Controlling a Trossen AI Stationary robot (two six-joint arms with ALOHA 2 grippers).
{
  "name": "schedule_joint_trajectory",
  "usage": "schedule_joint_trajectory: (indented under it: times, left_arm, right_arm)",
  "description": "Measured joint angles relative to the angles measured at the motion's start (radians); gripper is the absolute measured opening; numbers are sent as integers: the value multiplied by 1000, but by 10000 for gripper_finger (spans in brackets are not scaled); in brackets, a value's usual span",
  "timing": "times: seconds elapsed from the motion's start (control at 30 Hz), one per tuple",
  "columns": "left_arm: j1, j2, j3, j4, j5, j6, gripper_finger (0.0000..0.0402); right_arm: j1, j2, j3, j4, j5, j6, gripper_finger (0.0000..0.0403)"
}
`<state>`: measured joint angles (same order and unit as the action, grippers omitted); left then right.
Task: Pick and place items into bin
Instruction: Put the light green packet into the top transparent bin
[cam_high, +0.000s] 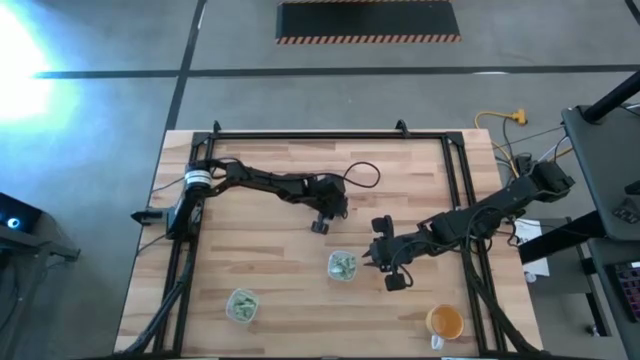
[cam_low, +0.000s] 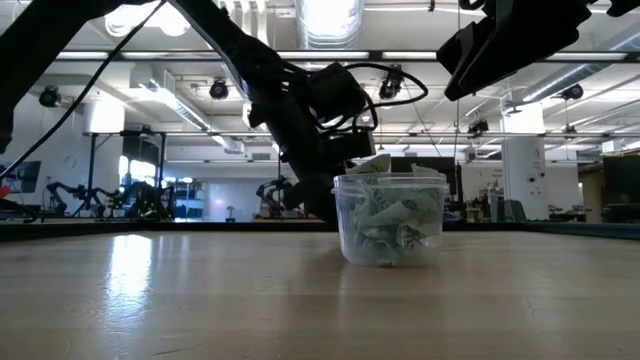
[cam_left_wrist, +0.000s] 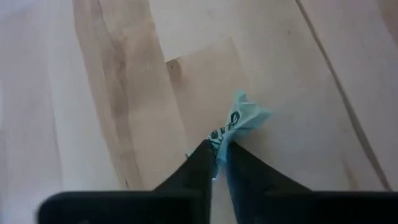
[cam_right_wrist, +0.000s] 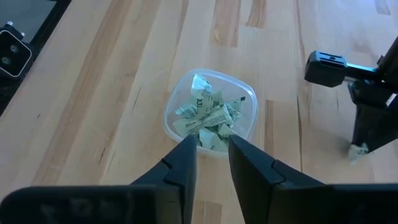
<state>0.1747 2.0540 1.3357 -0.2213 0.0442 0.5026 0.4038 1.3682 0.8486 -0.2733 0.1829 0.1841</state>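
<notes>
Print on the green-and-white wrapper pieces is dark and way too small to read, both on the one pinched in the left end effector (cam_left_wrist: 219, 163) and on the pile in the clear cup (cam_right_wrist: 210, 112). Left end effector has its fingers closed down tight on a single crumpled wrapper piece (cam_left_wrist: 241, 121) just above the bare wood near the middle of the surface (cam_high: 280, 250), while the right end effector (cam_right_wrist: 211, 154) hangs over that filled cup with its fingers a narrow gap apart, gripping nothing. Surface is pale butcher-block with a second clear cup (cam_high: 241, 305) of pieces near the front edge and an orange cup (cam_high: 445, 322) at the front right, and behind it there's a big open workshop with ceiling lights.
</notes>
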Motion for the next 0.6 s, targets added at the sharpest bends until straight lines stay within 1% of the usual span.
schedule_joint_trajectory:
  times: [0.07,0.17,0.3,0.4,0.47,0.53,0.6]
  left_arm:
    - [0,-5,0,-5,-23,-3,8]
    - [0,-22,-1,-15,-62,-27,7]
    - [0,-71,-1,-77,-64,-53,3]
    - [-7,-114,-5,-148,-62,-81,2]
    - [-17,-142,-13,-164,-62,-100,1]
    - [-34,-171,-22,-194,-60,-106,1]
    - [-57,-196,-33,-182,-58,-107,1]
  right_arm:
    - [0,0,0,0,0,0,82]
    - [0,0,0,-2,0,0,82]
    - [0,0,0,-24,0,17,84]
    - [0,0,0,-69,1,40,81]
    - [0,0,0,-101,5,53,77]
    - [0,0,-1,-117,28,65,73]
    - [0,0,-3,-143,60,83,70]
